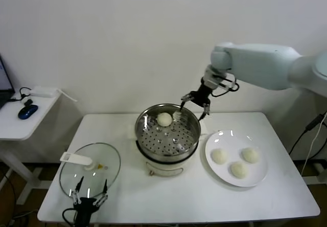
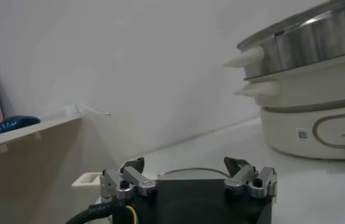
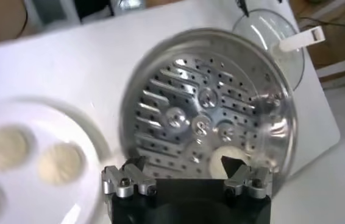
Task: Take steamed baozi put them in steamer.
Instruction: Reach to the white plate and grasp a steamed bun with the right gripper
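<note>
The steel steamer (image 1: 148,135) stands mid-table on its white base. One off-white baozi (image 1: 164,119) lies on the perforated tray at the far side; it also shows in the right wrist view (image 3: 217,164). Three more baozi (image 1: 219,156) (image 1: 250,155) (image 1: 238,169) lie on the white plate (image 1: 258,178) to the right. My right gripper (image 1: 194,106) hangs open and empty above the steamer's far right rim, just right of the baozi in the steamer. My left gripper (image 1: 90,191) is open and empty at the table's front left, over the glass lid's near edge.
A round glass lid (image 1: 90,168) with a white handle lies flat at front left. A side table (image 1: 25,114) with a blue mouse stands to the left. In the left wrist view the steamer (image 2: 309,97) shows to one side.
</note>
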